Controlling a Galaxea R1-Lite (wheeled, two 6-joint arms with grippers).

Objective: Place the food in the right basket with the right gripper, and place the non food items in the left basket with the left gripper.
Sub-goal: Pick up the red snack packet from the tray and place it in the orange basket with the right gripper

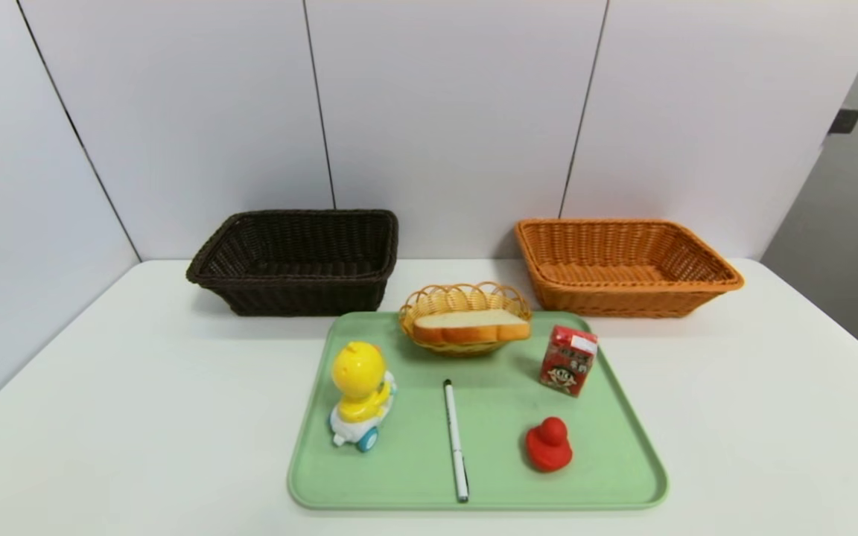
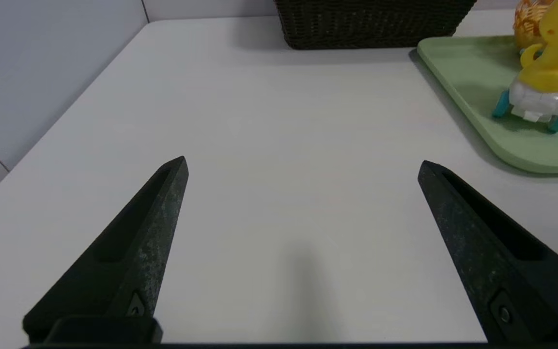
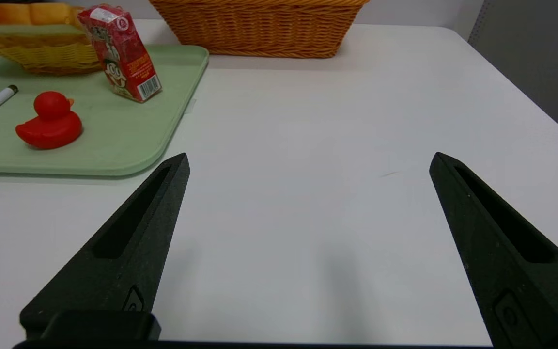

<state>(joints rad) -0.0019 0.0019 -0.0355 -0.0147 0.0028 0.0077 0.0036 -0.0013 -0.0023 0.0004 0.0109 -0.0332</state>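
On the green tray (image 1: 623,476) lie a bread slice (image 1: 470,326) in a small round yellow basket (image 1: 465,298), a red drink carton (image 1: 567,360), a yellow chick toy (image 1: 360,394), a white pen (image 1: 456,439) and a red rubber duck (image 1: 548,444). The dark brown left basket (image 1: 299,260) and the orange-tan right basket (image 1: 623,266) stand behind the tray. My left gripper (image 2: 302,165) is open over bare table, left of the tray. My right gripper (image 3: 309,160) is open over bare table, right of the tray. Neither arm shows in the head view.
The white table (image 1: 101,387) has free room on both sides of the tray. White wall panels (image 1: 444,112) rise just behind the baskets. The table's right edge (image 3: 526,82) drops off beside the orange-tan basket.
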